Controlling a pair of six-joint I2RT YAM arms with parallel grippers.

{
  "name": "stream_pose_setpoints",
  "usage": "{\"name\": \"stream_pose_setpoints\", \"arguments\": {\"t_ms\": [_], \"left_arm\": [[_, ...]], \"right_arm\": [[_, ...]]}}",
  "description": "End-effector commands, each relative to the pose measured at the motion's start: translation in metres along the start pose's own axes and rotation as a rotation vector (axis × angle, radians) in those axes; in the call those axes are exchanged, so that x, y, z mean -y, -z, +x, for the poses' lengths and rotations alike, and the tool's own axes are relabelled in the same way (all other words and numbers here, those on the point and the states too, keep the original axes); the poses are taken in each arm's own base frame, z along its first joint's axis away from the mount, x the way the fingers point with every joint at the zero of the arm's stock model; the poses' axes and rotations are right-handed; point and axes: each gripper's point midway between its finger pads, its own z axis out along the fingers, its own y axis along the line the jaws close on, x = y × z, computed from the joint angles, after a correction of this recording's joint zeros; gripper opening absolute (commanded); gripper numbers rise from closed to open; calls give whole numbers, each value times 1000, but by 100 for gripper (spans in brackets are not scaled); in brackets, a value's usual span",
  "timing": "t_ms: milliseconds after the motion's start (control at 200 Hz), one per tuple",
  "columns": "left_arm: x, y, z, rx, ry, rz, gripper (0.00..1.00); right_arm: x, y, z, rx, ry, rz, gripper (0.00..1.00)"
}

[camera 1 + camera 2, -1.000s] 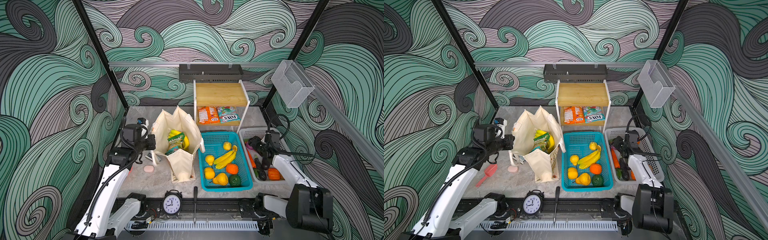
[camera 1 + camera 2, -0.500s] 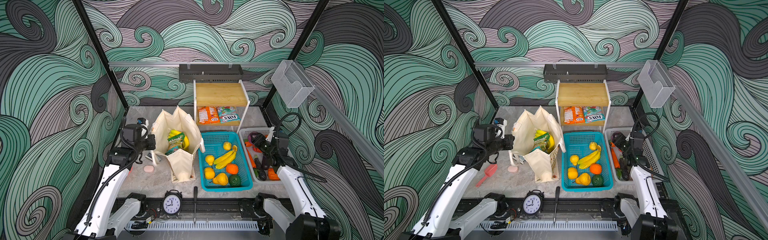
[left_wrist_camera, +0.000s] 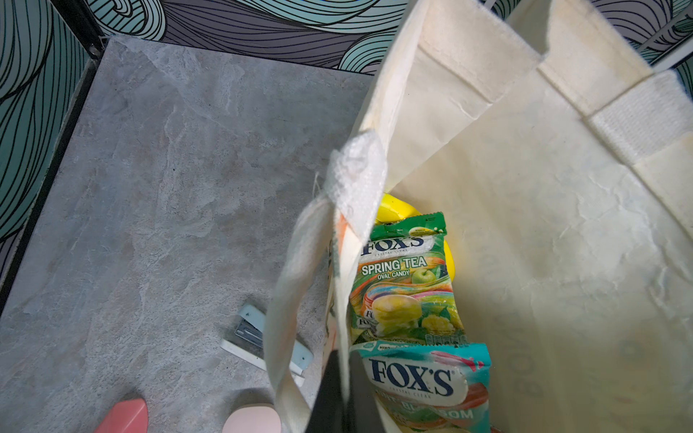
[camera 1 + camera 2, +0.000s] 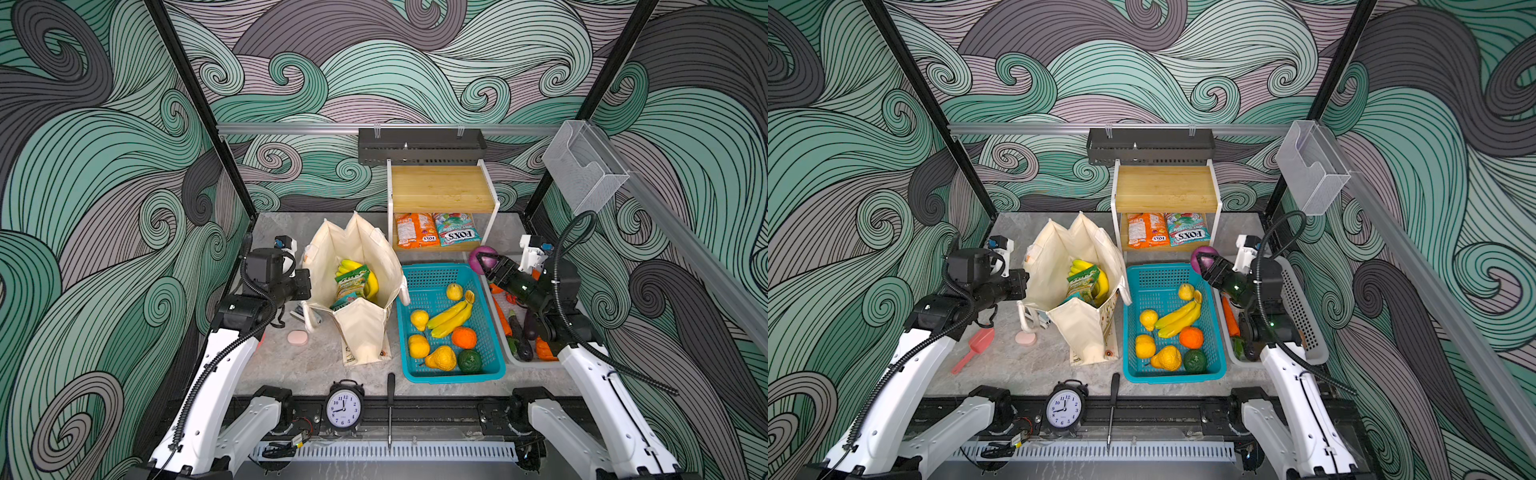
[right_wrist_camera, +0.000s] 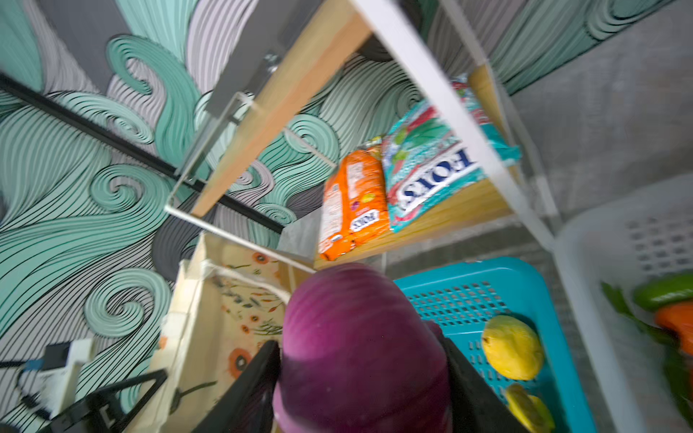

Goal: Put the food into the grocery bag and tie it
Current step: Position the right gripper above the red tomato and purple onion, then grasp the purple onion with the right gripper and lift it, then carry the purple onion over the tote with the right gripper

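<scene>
Swirly green and grey walls (image 4: 374,75) stand around a grey table (image 4: 291,374). The cream bag (image 4: 359,247) stands open, just left of the blue basket (image 4: 440,377). Inside are bananas (image 4: 353,266), a green packet (image 3: 405,285) that says "FOX'S SPRING TEA OVAL CANDY" and a blue-green packet (image 3: 423,382) that says "FOX'S". The left pincer (image 4: 307,286) is pinched shut on the bag's left edge. The right pincer (image 4: 487,262) grips a purple onion (image 4: 478,255) up over the blue basket's far right corner. A second ago it was down low in the white basket (image 4: 1304,316).
</scene>
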Motion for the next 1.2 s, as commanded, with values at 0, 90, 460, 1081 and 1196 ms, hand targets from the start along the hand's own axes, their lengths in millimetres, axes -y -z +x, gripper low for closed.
{"name": "stream_pose_setpoints", "arguments": {"t_ms": [0,90,460,1081,1196], "left_arm": [[-1,-2,6,-26,-3,2,0],[-1,-2,7,-31,-4,3,0],[2,-2,6,-24,-7,19,0],[9,-2,6,-23,-16,62,0],[9,-2,5,-19,-19,61,0]], "right_arm": [[-41,-1,-3,6,48,-102,54],[-69,-6,4,-21,89,-170,54],[-168,-25,34,-129,254,-353,54],[-235,-121,152,-526,467,-314,54],[-236,-138,176,-623,468,-307,53]]}}
